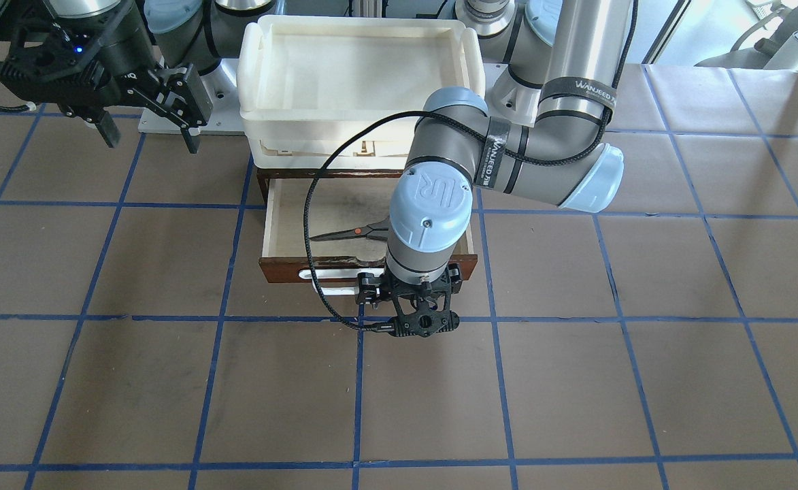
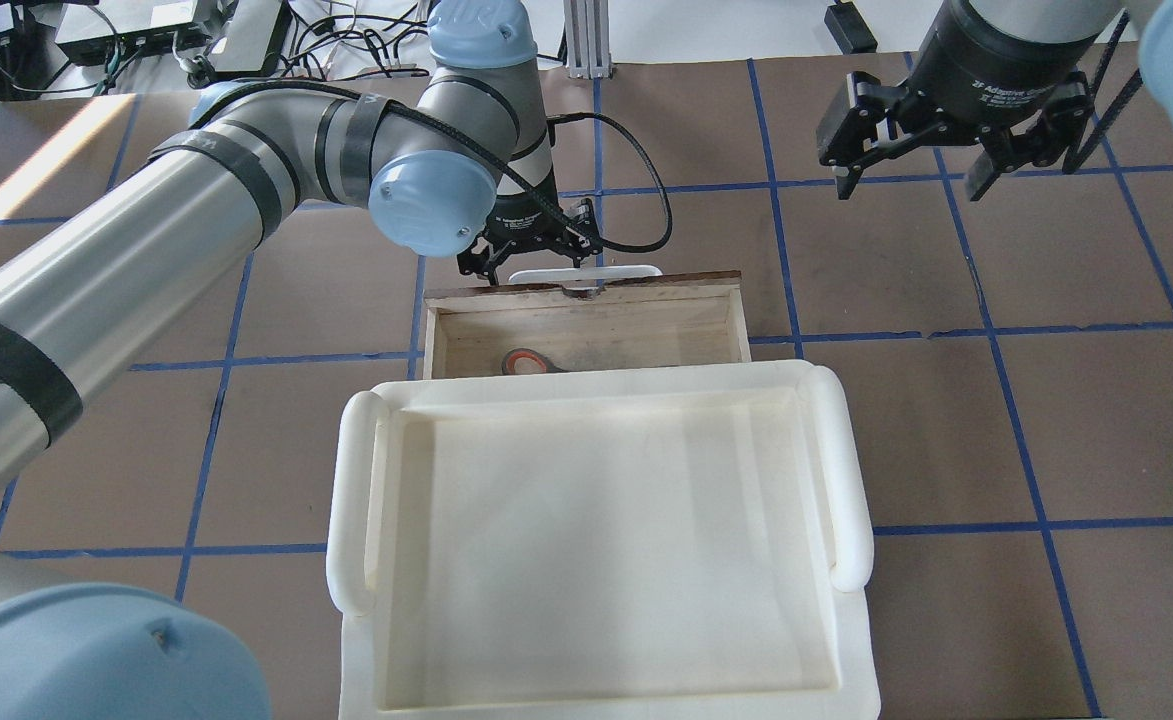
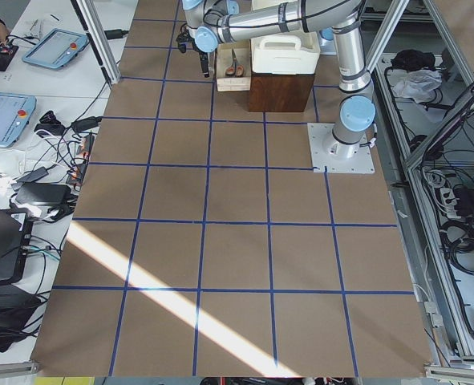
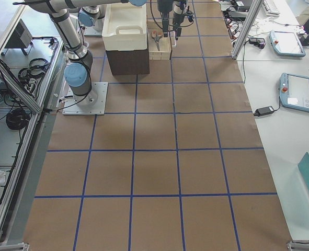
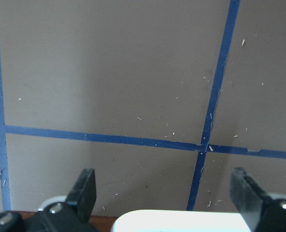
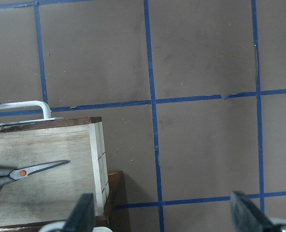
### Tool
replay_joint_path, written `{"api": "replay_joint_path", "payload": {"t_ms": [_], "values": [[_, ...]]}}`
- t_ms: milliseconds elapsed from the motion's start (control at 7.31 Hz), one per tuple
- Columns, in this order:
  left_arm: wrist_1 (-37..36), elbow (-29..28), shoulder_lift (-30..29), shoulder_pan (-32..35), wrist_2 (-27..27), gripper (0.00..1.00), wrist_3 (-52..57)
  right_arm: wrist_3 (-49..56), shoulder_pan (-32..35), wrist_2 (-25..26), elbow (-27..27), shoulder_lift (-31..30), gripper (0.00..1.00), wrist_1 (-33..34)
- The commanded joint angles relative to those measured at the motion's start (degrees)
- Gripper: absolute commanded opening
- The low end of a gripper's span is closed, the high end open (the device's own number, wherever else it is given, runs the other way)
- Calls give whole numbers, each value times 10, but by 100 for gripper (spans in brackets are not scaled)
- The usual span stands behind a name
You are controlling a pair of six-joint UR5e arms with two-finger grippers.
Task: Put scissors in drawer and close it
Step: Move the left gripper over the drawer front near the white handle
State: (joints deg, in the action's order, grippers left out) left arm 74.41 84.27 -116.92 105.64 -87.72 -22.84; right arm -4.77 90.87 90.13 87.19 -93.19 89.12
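Note:
The drawer (image 1: 283,270) stands pulled open, with its white bar handle (image 2: 586,272) at the front. The scissors (image 1: 351,233) lie flat inside it; they also show in the right wrist view (image 6: 22,173), and one orange-lined loop shows in the overhead view (image 2: 526,362). My left gripper (image 1: 409,289) is open just in front of the drawer front. In the left wrist view the handle (image 5: 179,220) sits between its spread fingers (image 5: 84,188). My right gripper (image 2: 911,185) is open and empty, raised off to the side of the drawer.
A cream-white plastic tray (image 2: 356,500) sits on top of the dark brown cabinet (image 3: 281,92) that holds the drawer. Brown table with a blue tape grid (image 1: 358,381) lies all around. The left arm's black cable (image 1: 313,204) loops over the drawer.

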Motion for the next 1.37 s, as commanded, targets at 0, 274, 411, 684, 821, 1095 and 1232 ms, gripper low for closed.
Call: {"api": "replay_joint_path", "payload": {"t_ms": [0,274,411,684,821,1095,1232], "values": [[34,-5,6,0,1,100,0,3,0,2,0,-1,100,0],[63,-5,9,1,1,100,-1,6,0,4,0,-1,100,1],[80,-5,15,2,2,100,-1,6,0,4,0,0,100,1],[108,-5,20,2,1,100,-1,5,0,3,1,-1,100,0],[120,-5,23,2,2,100,-1,5,0,3,1,-1,100,0],[144,-4,21,3,0,100,-1,5,0,0,6,-1,100,1],[151,-4,20,4,0,100,-1,5,0,0,6,-1,100,1]]}}
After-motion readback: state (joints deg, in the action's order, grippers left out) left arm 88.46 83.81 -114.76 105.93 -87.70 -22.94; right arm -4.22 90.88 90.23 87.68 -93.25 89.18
